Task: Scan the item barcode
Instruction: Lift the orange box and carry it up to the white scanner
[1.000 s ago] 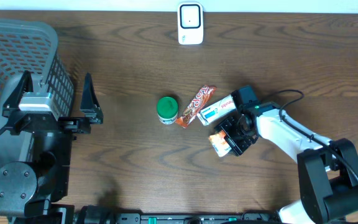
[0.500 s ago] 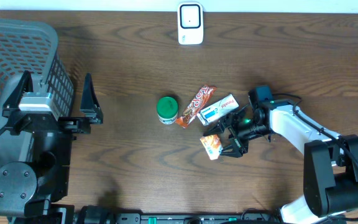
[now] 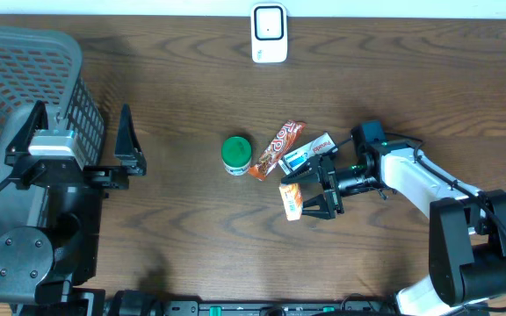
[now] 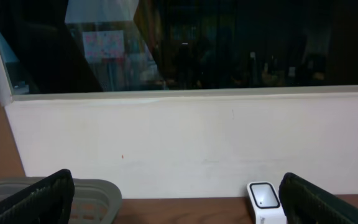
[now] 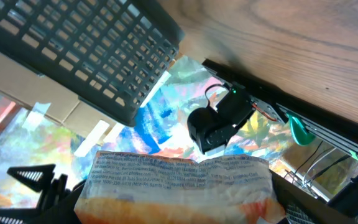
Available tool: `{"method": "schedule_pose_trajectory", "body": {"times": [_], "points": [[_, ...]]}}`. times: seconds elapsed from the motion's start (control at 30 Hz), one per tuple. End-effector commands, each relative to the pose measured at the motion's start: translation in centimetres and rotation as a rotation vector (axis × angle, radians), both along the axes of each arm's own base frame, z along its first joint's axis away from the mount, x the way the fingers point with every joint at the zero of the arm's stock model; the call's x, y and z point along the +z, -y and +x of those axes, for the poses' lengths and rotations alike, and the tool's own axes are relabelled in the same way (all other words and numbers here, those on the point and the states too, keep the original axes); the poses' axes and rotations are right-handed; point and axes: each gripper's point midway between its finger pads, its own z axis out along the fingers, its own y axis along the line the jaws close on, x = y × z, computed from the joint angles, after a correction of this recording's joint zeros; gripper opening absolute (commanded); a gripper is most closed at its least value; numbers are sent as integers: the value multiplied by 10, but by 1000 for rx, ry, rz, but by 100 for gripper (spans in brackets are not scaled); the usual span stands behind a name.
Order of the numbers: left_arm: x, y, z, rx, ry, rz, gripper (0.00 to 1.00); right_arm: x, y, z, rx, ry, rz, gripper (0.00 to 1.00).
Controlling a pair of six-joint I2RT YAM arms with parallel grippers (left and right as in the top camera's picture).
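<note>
Gripping the small orange-and-white packet (image 3: 292, 200) across its width, the right claw (image 3: 307, 198) has its jaws closed on the pack and rolled sideways, so the packet stands on edge rather than lying flat. That roll looks deliberate: it turns a printed face outward, and in the right wrist view lines of small print run along the packet's upper band. No barcode can be made out there, so which face carries it is unclear. The packet's lower edge hangs well above the worktop (image 3: 174, 219).

Just beside it, toward the far edge, lie a white box (image 3: 309, 153), a red wrapper (image 3: 278, 149) and a green can (image 3: 236, 154), apparently waiting their turn.

The scanner (image 3: 269, 33) sits at the far edge, well apart from the held packet, so the step in hand is probably carrying the pack over and presenting the code to its window.

The left claw (image 3: 77, 132) hangs wide open and empty near the basket (image 3: 60, 53), seemingly parked clear of the route and ready to take scanned goods.
</note>
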Motion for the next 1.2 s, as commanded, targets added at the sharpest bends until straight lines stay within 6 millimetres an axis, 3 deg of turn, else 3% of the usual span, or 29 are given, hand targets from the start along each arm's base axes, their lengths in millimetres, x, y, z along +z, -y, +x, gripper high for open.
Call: {"method": "schedule_pose_trajectory", "body": {"times": [0.0, 0.17, 0.33, 0.47, 0.63, 0.83, 1.0, 1.17], "points": [[2, 2, -3, -9, 7, 2, 99, 7, 1, 7, -6, 51, 42, 69], [-10, 2, -2, -9, -39, 6, 99, 1, 2, 9, -2, 85, 14, 69], [-42, 2, 0, -9, -172, 18, 99, -4, -1, 37, -5, 310, -8, 65], [-89, 1, -6, -10, -361, 34, 99, -11, 1, 60, -16, 431, -107, 64], [-151, -1, -28, -9, -630, 61, 99, 2, -4, 81, 3, 592, -131, 65], [-146, -1, -26, -27, -606, 165, 99, 5, -9, 117, 1, 755, -336, 66], [-153, -1, -30, -29, -638, 168, 99, -9, 8, 157, -62, 877, -712, 68], [-162, -1, -35, -31, -680, 171, 99, 9, 16, 197, -168, 1049, -935, 71]]}}
